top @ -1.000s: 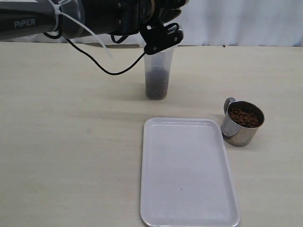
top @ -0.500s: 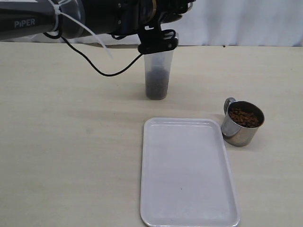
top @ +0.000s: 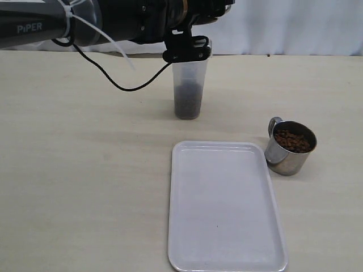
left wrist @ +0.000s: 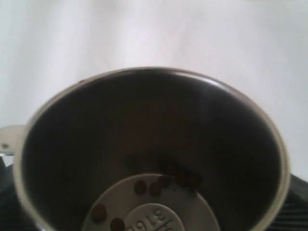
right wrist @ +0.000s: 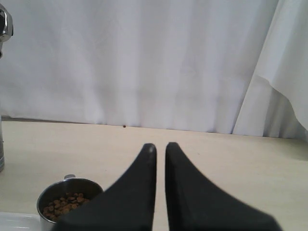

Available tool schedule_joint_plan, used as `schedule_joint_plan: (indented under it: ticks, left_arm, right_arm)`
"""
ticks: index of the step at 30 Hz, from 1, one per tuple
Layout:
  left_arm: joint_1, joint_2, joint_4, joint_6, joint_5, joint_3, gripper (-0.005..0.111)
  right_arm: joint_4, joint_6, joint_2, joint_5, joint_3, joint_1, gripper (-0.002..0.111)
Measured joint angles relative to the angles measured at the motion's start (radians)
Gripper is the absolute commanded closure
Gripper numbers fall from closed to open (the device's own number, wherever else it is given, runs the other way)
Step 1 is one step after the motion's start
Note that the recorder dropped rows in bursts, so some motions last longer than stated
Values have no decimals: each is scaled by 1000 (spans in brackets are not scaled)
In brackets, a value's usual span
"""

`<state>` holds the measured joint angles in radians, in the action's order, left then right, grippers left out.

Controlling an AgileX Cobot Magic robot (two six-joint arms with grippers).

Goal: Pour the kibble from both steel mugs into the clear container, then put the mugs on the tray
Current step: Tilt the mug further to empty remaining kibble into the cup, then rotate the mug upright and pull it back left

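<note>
Tray (top: 227,215): white, flat on bench (top: 85,170), nearest item, below and forward of left gripper (top: 187,49).
Full steel mug (top: 290,148): upright, just beside tray, filled with kibble (top: 292,140); below and just ahead of right gripper (right wrist: 160,149), whose fingers are together and hold nothing.
Clear container (top: 189,85): upright directly beneath left gripper, kibble in its lower part.
Near-empty steel mug (left wrist: 144,134): clamped in left gripper, a few pellets inside.

Exterior overlooks table (top: 85,170); right wrist, low, shares full mug (top: 290,148).
</note>
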<state>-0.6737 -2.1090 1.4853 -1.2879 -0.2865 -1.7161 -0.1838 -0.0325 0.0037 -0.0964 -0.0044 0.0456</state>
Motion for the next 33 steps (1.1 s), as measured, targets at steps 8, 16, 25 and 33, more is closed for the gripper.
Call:
schedule_joint_plan:
  ticks: [8, 16, 25, 33]
  left_arm:
    - [0, 0, 36, -2, -7, 0, 107]
    - [0, 0, 34, 149, -42, 0, 107]
    - [22, 42, -473, 284, -92, 0, 107]
    - [150, 153, -1189, 411, -121, -2, 107]
  right_arm:
    - [0, 0, 0, 0, 0, 0, 103]
    - [0, 0, 0, 0, 0, 0, 103]
    - [0, 0, 0, 0, 0, 0, 103]
    - [0, 0, 0, 0, 0, 0, 103]
